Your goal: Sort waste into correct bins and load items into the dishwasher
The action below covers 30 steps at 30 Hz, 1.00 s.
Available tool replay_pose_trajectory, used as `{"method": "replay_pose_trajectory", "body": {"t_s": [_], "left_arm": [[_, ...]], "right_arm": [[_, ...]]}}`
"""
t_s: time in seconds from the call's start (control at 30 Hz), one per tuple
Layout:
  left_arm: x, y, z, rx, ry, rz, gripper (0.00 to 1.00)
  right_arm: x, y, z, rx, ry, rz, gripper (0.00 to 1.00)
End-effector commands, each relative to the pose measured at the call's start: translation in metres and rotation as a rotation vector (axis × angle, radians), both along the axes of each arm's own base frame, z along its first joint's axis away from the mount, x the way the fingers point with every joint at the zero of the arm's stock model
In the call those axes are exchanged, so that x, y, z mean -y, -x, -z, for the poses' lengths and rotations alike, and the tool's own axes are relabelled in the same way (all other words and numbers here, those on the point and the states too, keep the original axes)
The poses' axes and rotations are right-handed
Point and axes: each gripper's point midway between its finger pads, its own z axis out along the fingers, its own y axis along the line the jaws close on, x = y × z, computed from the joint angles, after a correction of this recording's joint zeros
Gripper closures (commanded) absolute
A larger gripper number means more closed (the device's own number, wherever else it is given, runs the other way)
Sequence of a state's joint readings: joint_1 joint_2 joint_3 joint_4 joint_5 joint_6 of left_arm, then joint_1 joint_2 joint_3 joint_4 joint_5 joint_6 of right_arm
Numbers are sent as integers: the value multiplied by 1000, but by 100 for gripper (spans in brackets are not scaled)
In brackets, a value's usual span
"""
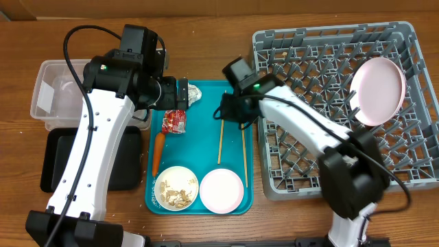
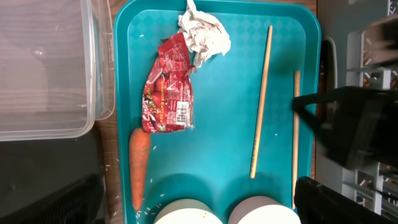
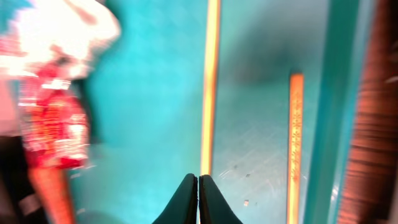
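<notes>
While my right pincer [image 3: 198, 182] hangs low over the teal tray [image 1: 202, 137], its two fingers are pressed flat together with nothing between them. The tips line up with the far end of the inner chopstick [image 3: 210, 87]; whether they touch it I cannot tell through the blur. The outer chopstick [image 3: 296, 143] lies parallel, just beside the tray's right rim. My left pincer [image 1: 182, 95] hovers at the tray's far end, jaws spread wide and empty, right by the crumpled paper ball [image 2: 203, 31]. The red snack wrapper [image 2: 168, 93] touches the ball, and a carrot [image 2: 139, 165] lies just past the wrapper along the left rim. At the tray's near end two bowls sit side by side: the crumb bowl [image 1: 177, 186], holding beige crumbs, and the empty bowl [image 1: 221, 190]. The clear tub [image 1: 51, 68] and the black tray [image 1: 51, 161] stand left of the teal tray. The white plate [image 1: 376, 91] stands on edge in the grey dish rack [image 1: 309, 62] on the right.
</notes>
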<state>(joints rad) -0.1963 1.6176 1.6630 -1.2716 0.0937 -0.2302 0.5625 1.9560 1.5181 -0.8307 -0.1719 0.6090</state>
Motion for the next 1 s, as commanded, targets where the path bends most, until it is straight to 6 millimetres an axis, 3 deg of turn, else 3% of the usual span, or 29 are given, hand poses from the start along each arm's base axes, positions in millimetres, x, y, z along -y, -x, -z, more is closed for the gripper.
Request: {"method": "replay_pose_trajectory", "body": {"t_s": [0.0,0.13,0.17,0.23,0.4,0.53,0.97], "left_arm": [[1,-1,-11,32,11,7,0],[1,-1,-11,32,11,7,0],[1,-1,-11,32,11,7,0],[1,-1,-11,32,11,7,0],[1,-1,-11,32,11,7,0],[1,-1,-11,32,11,7,0],[1,-1,-11,32,11,7,0]], "right_arm": [[5,-6,-42,101,-37,-21,94],[5,-6,-49,126,-38,-47,92],[7,-5,-47,122,-29,-49,87],[7,-2,-35,105,-6,-52,67],[21,0,13,46,123,78,51],[15,1,44,-19,115,90,51],[-3,15,86,-68,123,41,51]]}}
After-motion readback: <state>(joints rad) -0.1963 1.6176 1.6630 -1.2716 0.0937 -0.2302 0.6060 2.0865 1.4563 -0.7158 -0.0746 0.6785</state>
